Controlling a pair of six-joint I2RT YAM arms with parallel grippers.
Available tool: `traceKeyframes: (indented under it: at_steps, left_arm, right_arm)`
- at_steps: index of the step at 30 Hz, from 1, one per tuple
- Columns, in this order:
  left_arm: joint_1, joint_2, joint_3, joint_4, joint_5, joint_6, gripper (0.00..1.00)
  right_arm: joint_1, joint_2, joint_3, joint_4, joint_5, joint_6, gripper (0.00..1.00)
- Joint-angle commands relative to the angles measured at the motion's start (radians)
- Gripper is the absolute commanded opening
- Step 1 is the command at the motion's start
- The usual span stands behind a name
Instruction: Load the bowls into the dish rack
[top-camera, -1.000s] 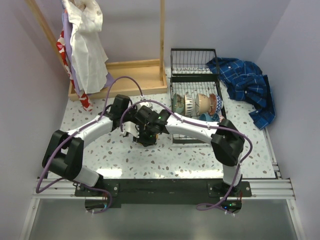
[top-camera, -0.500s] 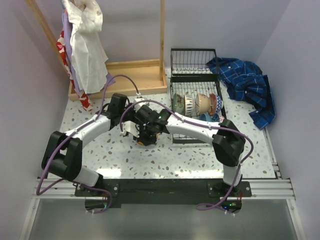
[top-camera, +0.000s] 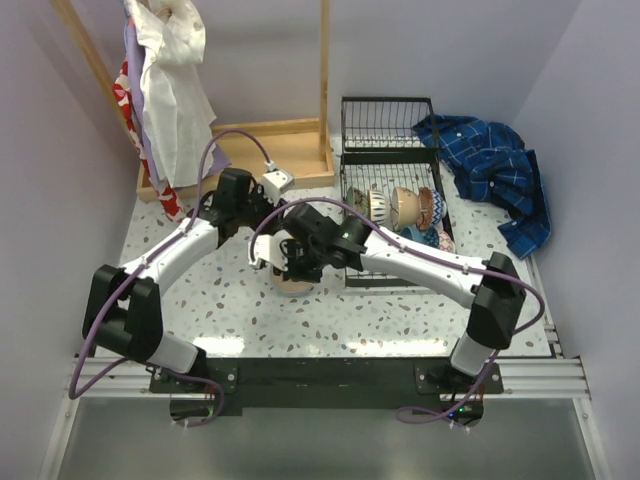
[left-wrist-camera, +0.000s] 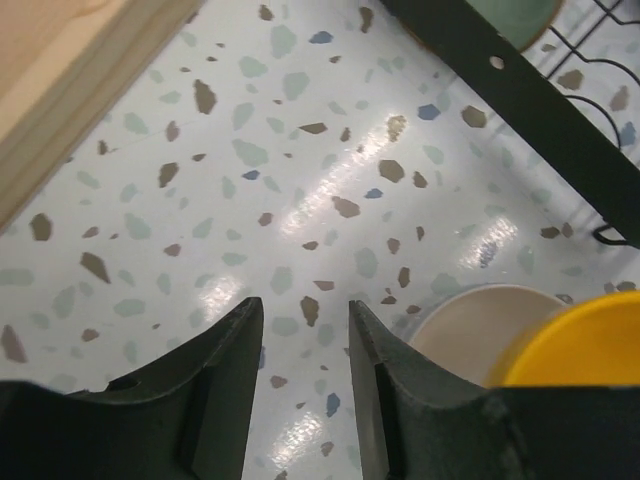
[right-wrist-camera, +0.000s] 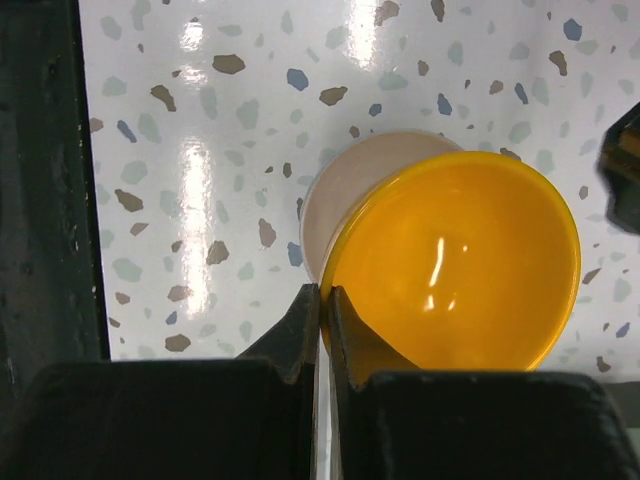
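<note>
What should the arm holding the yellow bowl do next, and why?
Probably swing right toward the dish rack: the right gripper pinches the rim of the yellow bowl, held over the beige bowl on the table, and the left gripper is open, holding nothing.

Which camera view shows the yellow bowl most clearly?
The right wrist view: nearly the whole yellow bowl shows, its rim pinched by the right gripper. The left wrist view shows only a yellow edge at its lower right corner; in the top view the arms hide it.
</note>
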Motion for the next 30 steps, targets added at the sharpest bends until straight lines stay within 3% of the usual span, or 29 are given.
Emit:
traceKeyframes:
  at_steps: [1,7,14,18,25,28,29,30]
  left_arm:
    - [0.019,-0.044,0.098,-0.031,-0.179,-0.026,0.45]
    - [0.03,-0.102,0.15,-0.127,-0.279,0.063,0.52]
    - [0.032,-0.151,0.193,-0.291,-0.192,0.14,0.54]
    - [0.032,-0.162,0.218,-0.351,-0.146,0.17,0.54]
    - [0.032,-0.164,0.29,-0.416,-0.08,0.265,0.54]
    - [0.03,-0.207,0.266,-0.459,0.02,0.322,0.54]
    - [0.03,-0.217,0.238,-0.472,0.035,0.33,0.55]
    - [0.03,-0.231,0.223,-0.477,0.052,0.338,0.55]
  right_arm:
    - [0.028,-0.141,-0.083,0.003,0.022,-0.039,0.0]
    - [0.054,-0.327,-0.276,-0.008,0.035,-0.085,0.0]
    - [0.057,-0.445,-0.517,0.064,0.009,-0.147,0.0]
    - [0.066,-0.451,-0.621,0.159,0.007,-0.163,0.0]
    - [0.068,-0.408,-0.666,0.271,-0.004,-0.158,0.0]
    - [0.072,-0.414,-0.658,0.248,-0.01,-0.161,0.16]
    - [0.069,-0.424,-0.653,0.204,-0.011,-0.166,0.31]
    - [0.071,-0.437,-0.644,0.178,-0.008,-0.172,0.37]
